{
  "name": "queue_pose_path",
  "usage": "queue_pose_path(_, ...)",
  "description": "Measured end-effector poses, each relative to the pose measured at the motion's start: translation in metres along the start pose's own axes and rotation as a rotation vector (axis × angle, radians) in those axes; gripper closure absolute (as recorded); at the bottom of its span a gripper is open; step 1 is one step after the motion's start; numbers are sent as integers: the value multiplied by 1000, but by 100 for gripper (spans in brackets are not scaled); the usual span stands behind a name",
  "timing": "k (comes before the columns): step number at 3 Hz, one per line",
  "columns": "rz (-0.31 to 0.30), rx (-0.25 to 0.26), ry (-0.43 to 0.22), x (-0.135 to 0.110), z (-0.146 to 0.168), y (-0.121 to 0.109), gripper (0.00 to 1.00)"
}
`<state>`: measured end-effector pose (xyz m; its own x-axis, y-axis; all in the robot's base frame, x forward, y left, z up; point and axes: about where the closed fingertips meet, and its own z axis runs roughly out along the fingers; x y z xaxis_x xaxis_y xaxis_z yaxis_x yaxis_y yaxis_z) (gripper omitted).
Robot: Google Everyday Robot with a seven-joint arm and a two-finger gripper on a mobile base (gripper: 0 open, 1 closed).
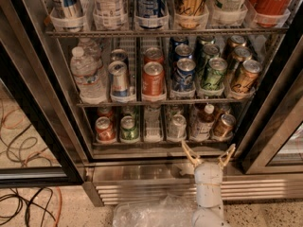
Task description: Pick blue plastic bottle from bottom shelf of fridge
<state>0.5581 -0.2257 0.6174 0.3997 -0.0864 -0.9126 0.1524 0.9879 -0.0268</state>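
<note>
The fridge [265, 141] stands open with wire racks of drinks. On the bottom shelf [156, 143] the blue plastic bottle [204, 122], dark with a white cap and pale label, stands in the second lane from the right, between a silver can [177, 126] and a bronze can [223, 126]. My gripper [209, 152] is open, its two tan fingers spread in a V just below and in front of the shelf's front edge, right under the bottle. It holds nothing.
A red can [104, 129] and a green can [128, 128] stand at the shelf's left. The middle rack holds a clear water bottle [86, 75] and several cans. The louvred base grille [142, 188] is below, a crumpled plastic bag [151, 214] and cables [23, 207] on the floor.
</note>
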Motion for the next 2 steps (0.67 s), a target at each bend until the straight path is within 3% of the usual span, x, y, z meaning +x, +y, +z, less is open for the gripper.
queue_pose_path(2, -32, -136, 2, 5, 5, 16, 0)
